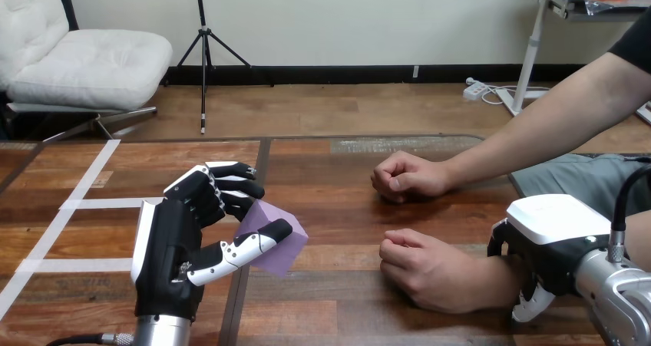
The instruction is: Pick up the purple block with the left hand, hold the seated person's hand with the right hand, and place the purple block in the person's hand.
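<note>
Nearest on the right, the right hand (554,231) is closing round the person's wrist (497,281), its fingers curling over the far side and under the near side. Just left of it the person's nearer hand (426,271) lies on the wooden table (345,223) as a loose fist. At near left, the left hand (173,235) grasps the purple block (282,258) between thumb and fingers, tilted above the table. Farther right, the person's farther hand (407,177) rests clenched.

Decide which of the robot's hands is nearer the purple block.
Left. The left hand grips the purple block between fingers and thumb; the right hand is well off to the block's right, closing round the person's wrist.
</note>
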`<move>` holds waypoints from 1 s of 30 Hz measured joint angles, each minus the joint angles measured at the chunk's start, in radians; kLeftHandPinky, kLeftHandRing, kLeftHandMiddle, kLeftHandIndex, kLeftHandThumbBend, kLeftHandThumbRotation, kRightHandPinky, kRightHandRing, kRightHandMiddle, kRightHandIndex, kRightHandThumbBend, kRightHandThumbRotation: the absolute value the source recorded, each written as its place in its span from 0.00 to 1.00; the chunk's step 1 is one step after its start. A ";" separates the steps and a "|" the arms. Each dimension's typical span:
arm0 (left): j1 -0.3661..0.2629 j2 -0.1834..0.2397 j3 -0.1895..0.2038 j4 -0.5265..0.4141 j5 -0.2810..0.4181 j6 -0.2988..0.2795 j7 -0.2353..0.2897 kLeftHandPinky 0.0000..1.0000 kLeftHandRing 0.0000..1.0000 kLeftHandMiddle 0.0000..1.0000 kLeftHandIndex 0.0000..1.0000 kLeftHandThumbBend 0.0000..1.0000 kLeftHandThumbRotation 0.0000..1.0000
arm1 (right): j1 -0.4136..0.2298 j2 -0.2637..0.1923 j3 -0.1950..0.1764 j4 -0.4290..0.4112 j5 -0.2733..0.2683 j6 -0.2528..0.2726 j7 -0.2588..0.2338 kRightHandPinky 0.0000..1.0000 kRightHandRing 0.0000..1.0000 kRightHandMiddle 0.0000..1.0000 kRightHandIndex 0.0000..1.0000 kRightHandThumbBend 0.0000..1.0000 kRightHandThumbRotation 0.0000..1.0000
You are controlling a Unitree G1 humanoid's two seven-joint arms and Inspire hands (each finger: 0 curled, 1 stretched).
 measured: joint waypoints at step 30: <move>0.000 0.001 0.003 0.000 0.013 0.000 0.007 0.36 0.42 0.51 0.55 0.82 0.11 | -0.009 0.001 0.016 0.027 0.019 0.009 -0.025 0.35 0.45 0.51 0.58 0.80 0.00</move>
